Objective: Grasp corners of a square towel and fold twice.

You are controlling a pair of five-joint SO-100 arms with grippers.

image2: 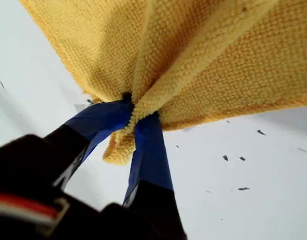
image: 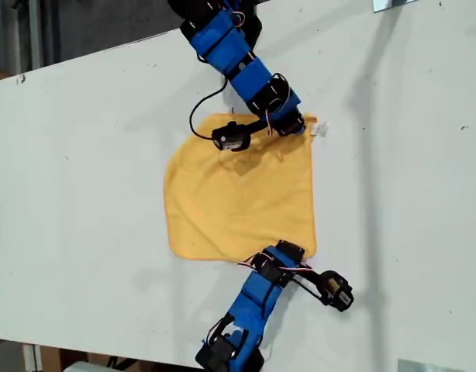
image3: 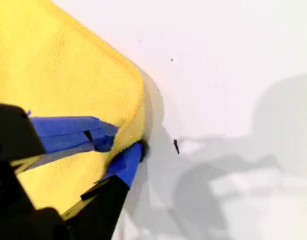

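Closest item: my first gripper (image2: pixel 138 112), clamped on a bunched fold of the square towel (image2: pixel 218 60).
Second unit: my second gripper (image3: pixel 124 145), jaws apparently closed over a rounded corner (image3: pixel 136 100); the contact is partly hidden.
Surface: white counter (image: pixel 83 155), faintly specked.
Towel position: mid-counter, mostly flat, wrinkled near the far arm (image: pixel 246 66).
Count: one towel, two arms, near arm (image: pixel 257 302) included, and one white tag (image: pixel 319 129).

my second pincer (image3: pixel 124 149), clamped on towel corner (image3: pixel 132 100)
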